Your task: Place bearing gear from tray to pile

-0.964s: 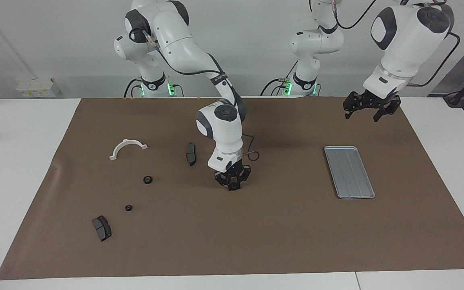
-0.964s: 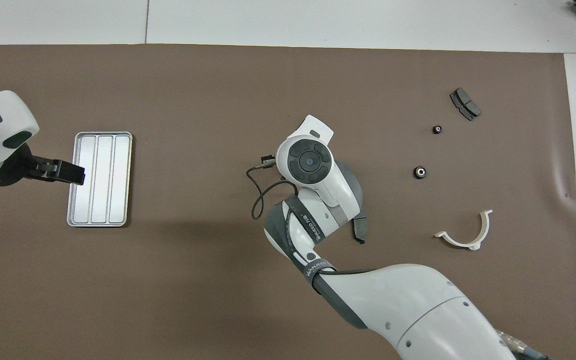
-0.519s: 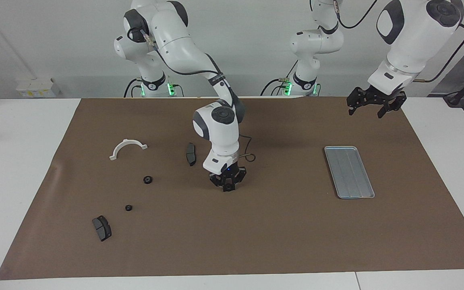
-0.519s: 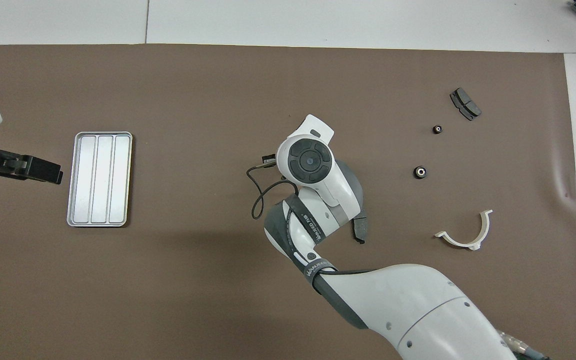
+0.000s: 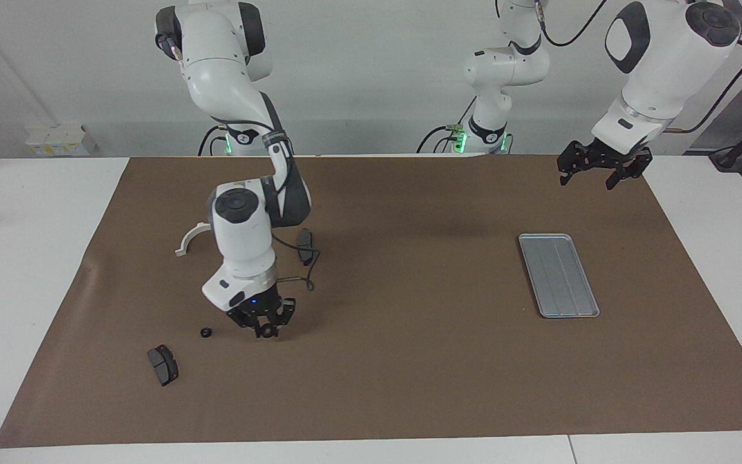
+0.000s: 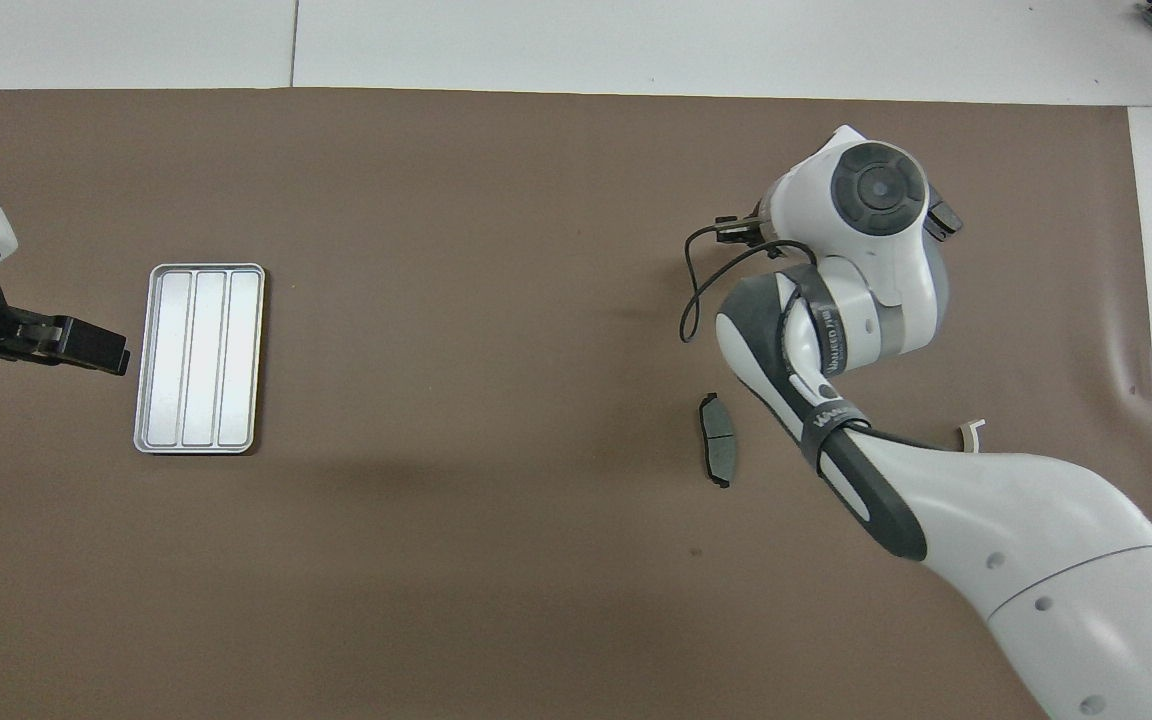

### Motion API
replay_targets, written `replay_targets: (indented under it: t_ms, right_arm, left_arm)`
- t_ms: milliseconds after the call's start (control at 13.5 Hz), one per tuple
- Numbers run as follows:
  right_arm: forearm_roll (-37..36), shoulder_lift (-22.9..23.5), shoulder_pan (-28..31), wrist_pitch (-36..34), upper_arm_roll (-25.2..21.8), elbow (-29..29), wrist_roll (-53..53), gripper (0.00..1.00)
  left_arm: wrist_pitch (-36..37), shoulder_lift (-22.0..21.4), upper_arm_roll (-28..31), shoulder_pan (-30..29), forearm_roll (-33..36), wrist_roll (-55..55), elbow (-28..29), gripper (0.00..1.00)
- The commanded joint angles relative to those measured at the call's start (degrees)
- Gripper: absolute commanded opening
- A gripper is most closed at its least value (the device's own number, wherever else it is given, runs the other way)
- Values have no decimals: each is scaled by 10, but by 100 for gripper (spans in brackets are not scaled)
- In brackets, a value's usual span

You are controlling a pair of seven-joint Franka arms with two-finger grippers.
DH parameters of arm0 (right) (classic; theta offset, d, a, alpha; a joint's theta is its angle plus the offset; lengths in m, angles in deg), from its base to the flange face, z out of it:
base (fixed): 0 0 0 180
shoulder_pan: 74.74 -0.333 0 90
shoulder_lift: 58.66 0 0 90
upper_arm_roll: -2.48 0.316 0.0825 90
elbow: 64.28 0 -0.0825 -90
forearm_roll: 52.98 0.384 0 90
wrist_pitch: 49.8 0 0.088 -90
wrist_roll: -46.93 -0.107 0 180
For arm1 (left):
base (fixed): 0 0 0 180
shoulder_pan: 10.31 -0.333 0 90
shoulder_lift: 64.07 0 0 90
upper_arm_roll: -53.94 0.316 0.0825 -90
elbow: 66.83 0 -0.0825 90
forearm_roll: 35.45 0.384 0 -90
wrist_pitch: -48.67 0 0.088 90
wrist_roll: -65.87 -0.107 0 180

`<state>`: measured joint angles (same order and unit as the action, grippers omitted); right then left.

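Facing view, left to right: the right hand (image 5: pixel 266 330), clenched on what looks like a bearing gear (image 5: pixel 268 332), hangs low among the pile's parts beside a small black gear (image 5: pixel 205 332), well apart from the emptied tray (image 5: pixel 558 275), while the left hand (image 5: pixel 603 169) waits released.

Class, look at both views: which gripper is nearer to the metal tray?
Left. The left gripper hangs open in the air beside the tray, on the side toward the robots. The right gripper, shut on a small gear, is over the scattered parts at the right arm's end.
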<state>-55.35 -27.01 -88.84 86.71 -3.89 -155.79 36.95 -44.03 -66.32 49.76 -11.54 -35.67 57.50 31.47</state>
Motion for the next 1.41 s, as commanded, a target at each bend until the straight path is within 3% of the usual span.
replay_targets:
  t_ms: [0,445,519,593,668,742,816,1113,1335]
  right_arm:
    - [3,1,31,16,12,-5,17,0]
    - [3,27,29,59,14,-5,11,0]
    - [3,37,23,68,14,-5,3,9]
    - [2,38,20,67,14,-8,1,30]
    - [2,37,18,61,14,-9,1,64]
    - [2,37,15,55,13,-9,0,76]
    - [1,36,12,46,13,-7,0,81]
    - [-1,17,11,-19,13,5,0,84]
    - [1,-43,9,-117,14,7,1,84]
  left_arm:
    - [-4,-6,1,-3,9,-3,8,100]
    - [-5,-8,3,-2,-2,-4,-31,100]
    - [-5,-8,3,-3,-3,-4,-30,100]
    - [-7,-8,4,-3,-4,-2,-31,100]
    - [-8,-8,4,-3,-7,10,-31,100]
    - [-8,-9,4,-3,-8,39,-29,100]
    - [-6,-9,3,-2,-7,52,-29,100]
    - [-9,-9,3,-2,-7,43,-28,100]
    - [-9,-9,3,-2,-7,9,-29,100]
